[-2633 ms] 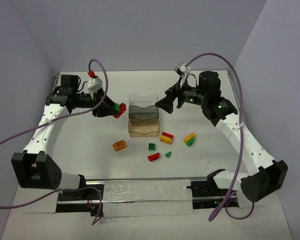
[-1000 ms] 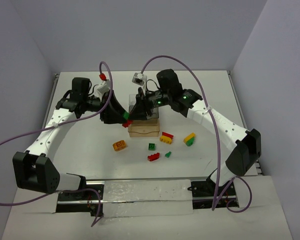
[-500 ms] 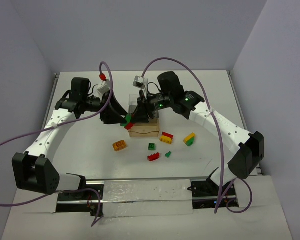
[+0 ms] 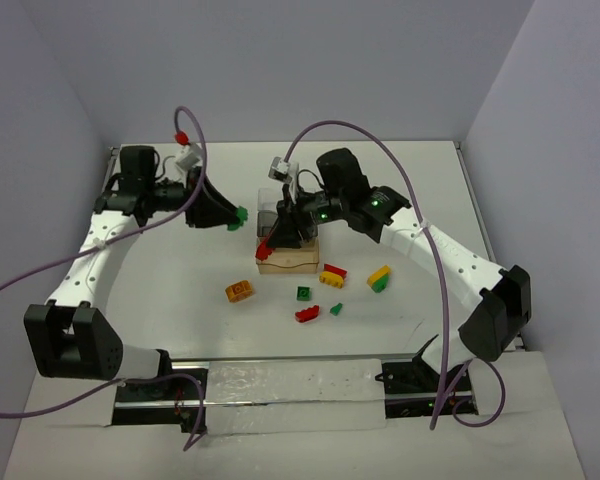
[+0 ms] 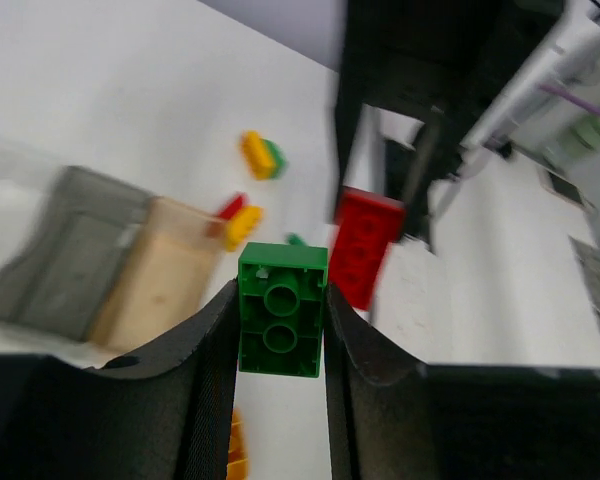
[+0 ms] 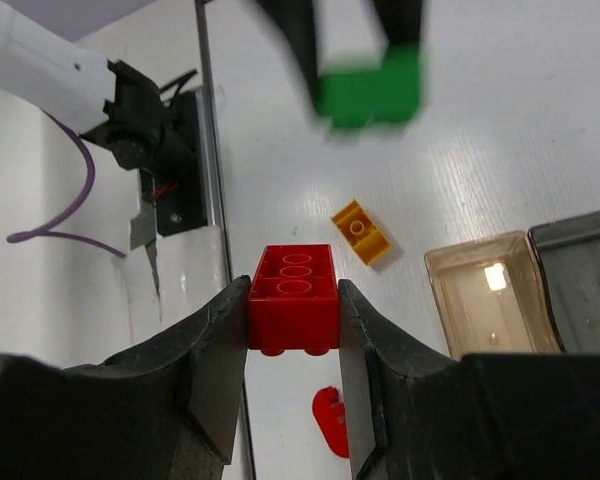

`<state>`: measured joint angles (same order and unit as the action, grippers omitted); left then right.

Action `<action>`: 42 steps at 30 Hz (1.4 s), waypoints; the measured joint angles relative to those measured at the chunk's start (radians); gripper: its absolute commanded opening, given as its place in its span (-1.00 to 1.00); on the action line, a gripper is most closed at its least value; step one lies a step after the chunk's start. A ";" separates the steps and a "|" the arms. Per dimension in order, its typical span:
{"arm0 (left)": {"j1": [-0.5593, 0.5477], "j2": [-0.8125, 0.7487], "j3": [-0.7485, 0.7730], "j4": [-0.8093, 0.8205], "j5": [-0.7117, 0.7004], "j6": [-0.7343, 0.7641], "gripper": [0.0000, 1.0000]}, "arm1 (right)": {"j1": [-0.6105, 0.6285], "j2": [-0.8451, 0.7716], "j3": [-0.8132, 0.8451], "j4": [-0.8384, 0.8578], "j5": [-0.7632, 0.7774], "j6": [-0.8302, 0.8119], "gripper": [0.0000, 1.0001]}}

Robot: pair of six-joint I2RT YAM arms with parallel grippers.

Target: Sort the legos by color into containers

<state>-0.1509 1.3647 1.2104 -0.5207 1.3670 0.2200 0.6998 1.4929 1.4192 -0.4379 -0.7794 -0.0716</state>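
Observation:
My left gripper (image 4: 230, 216) is shut on a green lego (image 4: 240, 212), held in the air left of the containers; the left wrist view shows this green lego (image 5: 282, 322) squeezed between the pads. My right gripper (image 4: 269, 244) is shut on a red lego (image 4: 263, 250) over the amber tray's (image 4: 292, 263) left end; the red lego (image 6: 292, 310) fills the jaws in the right wrist view. The two bricks are apart. The clear tray (image 4: 264, 200) and the grey tray (image 6: 580, 268) lie behind, mostly hidden by the right arm in the top view.
Loose legos lie in front of the trays: an orange one (image 4: 239, 291), a green one (image 4: 303, 293), a red-and-yellow stack (image 4: 332, 274), a yellow-and-green stack (image 4: 380, 278), a red one (image 4: 306, 314) and a tiny green piece (image 4: 335, 309). A metal rail (image 4: 290, 385) runs along the near edge.
The two grippers met on the red-and-green stack. The left one then drew back to the left with the green brick, while the red brick stayed in the right gripper.

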 measured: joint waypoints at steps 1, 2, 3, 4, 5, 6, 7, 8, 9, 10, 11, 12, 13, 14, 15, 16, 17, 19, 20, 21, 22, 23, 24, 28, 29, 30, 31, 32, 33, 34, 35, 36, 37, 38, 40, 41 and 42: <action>0.040 0.011 0.017 0.011 -0.008 -0.013 -1.00 | -0.001 -0.006 -0.012 -0.007 0.008 -0.012 -1.00; 0.080 0.024 0.038 0.020 -0.020 -0.020 -1.00 | -0.004 -0.008 -0.020 -0.016 0.015 -0.023 -1.00; 0.109 0.035 0.056 0.027 -0.032 -0.023 -1.00 | -0.007 -0.008 -0.025 -0.026 0.021 -0.034 -1.00; 0.131 0.043 0.072 0.036 -0.046 -0.027 -1.00 | -0.013 -0.008 -0.028 -0.034 0.027 -0.045 -1.00; 0.143 0.045 0.080 0.049 -0.057 -0.035 -1.00 | -0.021 -0.007 -0.030 -0.044 0.033 -0.055 -1.00; 0.148 0.046 0.081 0.070 -0.068 -0.048 -1.00 | -0.033 -0.005 -0.030 -0.054 0.037 -0.064 -1.00; 0.148 0.044 0.081 0.094 -0.078 -0.065 -1.00 | -0.047 -0.003 -0.030 -0.058 0.047 -0.073 -1.00; 0.148 0.044 0.081 0.118 -0.092 -0.081 -1.00 | -0.061 0.000 -0.030 -0.058 0.060 -0.076 -1.00; 0.147 0.044 0.080 0.138 -0.106 -0.091 -1.00 | -0.075 0.004 -0.030 -0.057 0.073 -0.076 -1.00; 0.146 0.041 0.073 0.170 -0.124 -0.108 -1.00 | -0.092 0.013 -0.030 -0.052 0.096 -0.070 -1.00; 0.146 0.033 0.055 0.206 -0.152 -0.122 -1.00 | -0.106 0.022 -0.028 -0.039 0.130 -0.055 -1.00; 0.146 0.023 0.034 0.232 -0.177 -0.136 -1.00 | -0.123 0.040 -0.020 -0.027 0.156 -0.045 -1.00; 0.146 0.013 0.011 0.259 -0.211 -0.157 -1.00 | -0.138 0.062 -0.005 -0.020 0.194 -0.031 -1.00; 0.146 0.005 -0.007 0.280 -0.243 -0.175 -1.00 | -0.154 0.091 0.017 -0.015 0.235 -0.015 -1.00; 0.146 0.002 -0.019 0.296 -0.281 -0.191 -1.00 | -0.168 0.125 0.048 -0.013 0.277 0.003 -1.00; 0.146 0.002 -0.026 0.308 -0.316 -0.205 -1.00 | -0.179 0.162 0.081 -0.002 0.320 0.023 -1.00; 0.145 0.003 -0.032 0.321 -0.356 -0.219 -1.00 | -0.188 0.197 0.112 0.005 0.365 0.043 -1.00; 0.146 0.003 -0.042 0.342 -0.419 -0.240 -1.00 | -0.204 0.253 0.153 0.021 0.447 0.081 -1.00; 0.146 0.003 -0.046 0.355 -0.452 -0.247 -1.00 | -0.208 0.273 0.167 0.019 0.479 0.096 -1.00; 0.146 0.003 -0.051 0.364 -0.477 -0.255 -1.00 | -0.209 0.292 0.182 0.018 0.506 0.110 -1.00; 0.146 0.003 -0.055 0.369 -0.496 -0.261 -1.00 | -0.209 0.312 0.199 0.020 0.530 0.125 -1.00; 0.146 0.003 -0.057 0.372 -0.511 -0.266 -1.00 | -0.209 0.330 0.213 0.025 0.549 0.135 -1.00; 0.146 0.003 -0.059 0.376 -0.526 -0.270 -1.00 | -0.208 0.347 0.226 0.031 0.568 0.145 -1.00; 0.146 0.004 -0.059 0.392 -0.553 -0.286 -1.00 | -0.206 0.406 0.269 0.031 0.648 0.166 -1.00; 0.146 0.004 -0.059 0.398 -0.556 -0.288 -1.00 | -0.206 0.422 0.282 0.029 0.663 0.170 -1.00; 0.145 0.005 -0.059 0.400 -0.559 -0.289 -1.00 | -0.206 0.439 0.299 0.027 0.673 0.174 -1.00; 0.145 0.005 -0.059 0.402 -0.562 -0.290 -1.00 | -0.206 0.458 0.318 0.024 0.684 0.178 -1.00; 0.145 0.005 -0.059 0.404 -0.566 -0.291 -1.00 | -0.206 0.475 0.336 0.021 0.691 0.180 -1.00; 0.144 0.006 -0.059 0.406 -0.572 -0.291 -1.00 | -0.206 0.494 0.353 0.018 0.699 0.182 -1.00; 0.142 0.007 -0.059 0.409 -0.579 -0.292 -1.00 | -0.206 0.508 0.364 0.017 0.706 0.184 -1.00; 0.140 0.008 -0.060 0.411 -0.585 -0.292 -1.00 | -0.206 0.519 0.369 0.014 0.711 0.185 -0.99; 0.138 0.010 -0.060 0.413 -0.591 -0.292 -1.00 | -0.205 0.528 0.371 0.009 0.713 0.186 -0.97; 0.135 0.011 -0.060 0.413 -0.595 -0.292 -1.00 | -0.205 0.534 0.372 0.003 0.716 0.186 -0.94; 0.130 0.014 -0.060 0.413 -0.600 -0.292 -1.00 | -0.205 0.539 0.373 -0.003 0.719 0.186 -0.93; 0.114 0.023 -0.060 0.414 -0.611 -0.288 -1.00 | -0.205 0.549 0.374 -0.008 0.725 0.186 -0.89; 0.102 0.029 -0.060 0.413 -0.618 -0.285 -1.00 | -0.205 0.553 0.374 -0.009 0.729 0.186 -0.87; 0.091 0.036 -0.060 0.412 -0.624 -0.282 -1.00 | -0.205 0.557 0.374 -0.012 0.734 0.186 -0.85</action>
<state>-0.0596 1.4009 1.1503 -0.1084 0.7433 -0.0624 0.4950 2.0500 1.7935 -0.4497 -0.0459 0.1143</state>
